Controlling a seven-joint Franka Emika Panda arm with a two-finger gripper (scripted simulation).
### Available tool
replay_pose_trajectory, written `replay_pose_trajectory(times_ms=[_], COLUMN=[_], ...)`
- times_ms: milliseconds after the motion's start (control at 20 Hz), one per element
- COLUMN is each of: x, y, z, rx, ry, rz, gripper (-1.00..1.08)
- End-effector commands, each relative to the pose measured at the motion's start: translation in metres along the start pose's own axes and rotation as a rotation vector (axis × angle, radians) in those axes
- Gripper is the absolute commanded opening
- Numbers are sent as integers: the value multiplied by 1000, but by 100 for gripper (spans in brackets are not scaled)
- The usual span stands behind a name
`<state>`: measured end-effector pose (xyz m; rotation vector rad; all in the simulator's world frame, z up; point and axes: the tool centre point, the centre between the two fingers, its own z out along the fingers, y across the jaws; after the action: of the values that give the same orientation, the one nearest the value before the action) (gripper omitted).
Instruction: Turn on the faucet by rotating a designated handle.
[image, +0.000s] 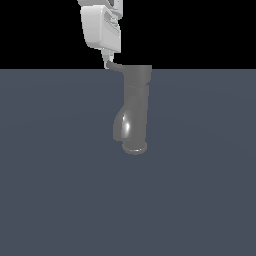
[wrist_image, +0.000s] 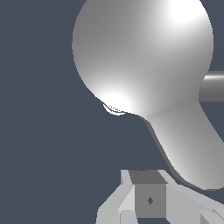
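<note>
Exterior view, nearest first: bare slate-blue floor (image: 60, 200) fills the lower half of the frame, nothing on it in front.

Centre of frame: the faucet (image: 136, 107), dark glossy upright cylinder. Its fat curved spout bulges toward the exterior view's left and ends in a plain tip low down, just below centre. A wider cap sits on top, at the line where floor meets black background.

From the cap a thin grey handle (image: 116, 67) sticks out sideways toward the exterior view's left, short and slim, rounded at the tip.

Upper left of centre: the white gripper (image: 107, 61) hangs straight down from the top edge, fingertips at the handle's outer tip, touching or just beside it. Contact cannot be confirmed at this size.

Claw state: cannot tell. Fingers read as one narrow stub in the exterior view; the wrist view shows only pale finger bases along its lower edge, with the faucet's cap and a lever-shaped part filling the rest.

Step in hand, as judged: approach finished, fingers set against the handle, rotation about to start or just starting.

Next move calls for a sideways push that follows an arc around the cap's axis, keeping height so the fingers do not slip over or under the thin lever.
</note>
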<state>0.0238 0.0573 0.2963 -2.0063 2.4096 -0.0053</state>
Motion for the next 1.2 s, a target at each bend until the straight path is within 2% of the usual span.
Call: replay_pose_trajectory(times_ms=[0,1150], x=[1,30], y=[0,62], z=[0,-1], rx=[1,-6], ry=[4,3], rz=[1,0], gripper=[-100,-100])
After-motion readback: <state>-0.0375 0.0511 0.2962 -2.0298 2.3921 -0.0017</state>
